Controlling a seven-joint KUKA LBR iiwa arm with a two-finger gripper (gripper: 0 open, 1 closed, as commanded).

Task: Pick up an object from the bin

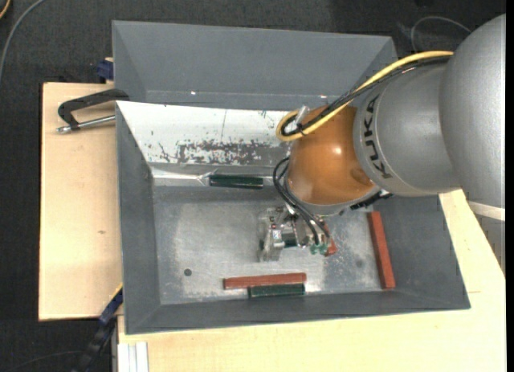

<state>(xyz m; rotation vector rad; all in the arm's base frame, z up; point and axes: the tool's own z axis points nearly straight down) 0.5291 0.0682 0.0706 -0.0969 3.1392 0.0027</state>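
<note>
The gripper is seen low over the middle of the grey bin; how wide it is set cannot be told. A red-brown bar and a dark green bar are found touching, near it, by the front wall.

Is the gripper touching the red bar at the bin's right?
Apart. The camera view shows bare bin floor between the gripper and the red bar.

Arm enters from 3 o'clock. Orange wrist cover sits just right of centre. Gripper hangs off it toward 7 o'clock.
</note>
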